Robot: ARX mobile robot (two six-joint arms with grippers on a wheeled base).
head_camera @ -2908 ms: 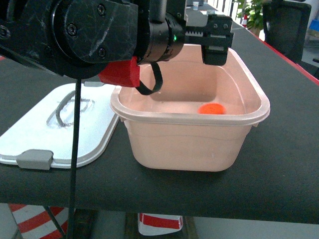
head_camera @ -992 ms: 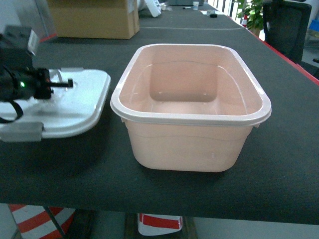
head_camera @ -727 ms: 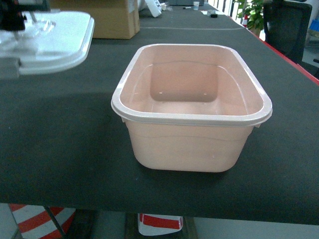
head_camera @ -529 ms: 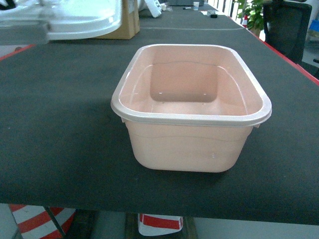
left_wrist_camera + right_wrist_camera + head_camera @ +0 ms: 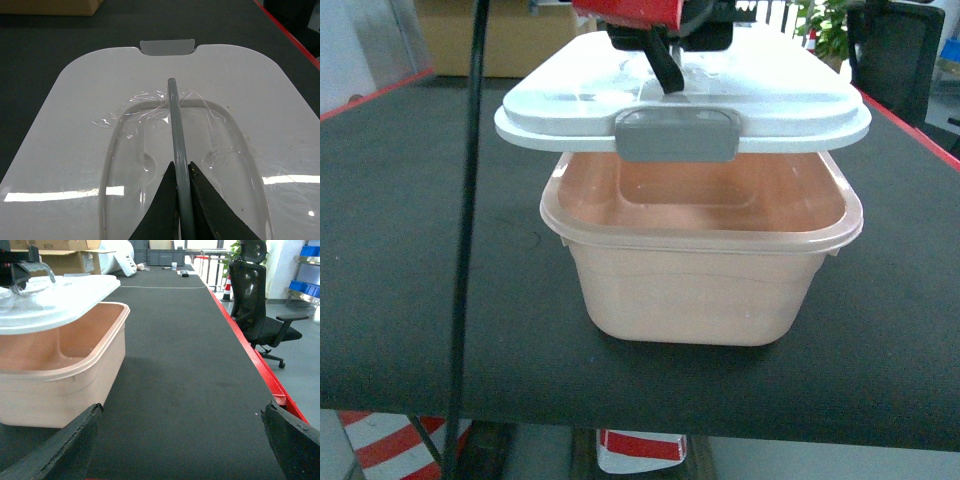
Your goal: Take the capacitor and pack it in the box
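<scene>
The pale pink box (image 5: 700, 285) stands open on the black table. Its white lid (image 5: 770, 95) hovers level just above the rim, with a grey clip (image 5: 677, 135) facing me. My left gripper (image 5: 665, 72) comes down from the top and holds that lid. In the left wrist view the left gripper (image 5: 181, 166) is shut on the lid's grey handle (image 5: 175, 115). My right gripper (image 5: 182, 410) is open over bare table to the right of the box (image 5: 60, 385), holding nothing. The capacitor is out of view.
A brown cardboard carton (image 5: 470, 45) stands at the back left. A black cable (image 5: 468, 220) hangs down the left of the head view. The table's red edge (image 5: 260, 370) runs along the right, with an office chair (image 5: 260, 305) beyond it.
My left gripper took the lid by its handle from the table on the left, lifted it, and carried it right, over the box. The orange item seen inside the box earlier no longer shows.
</scene>
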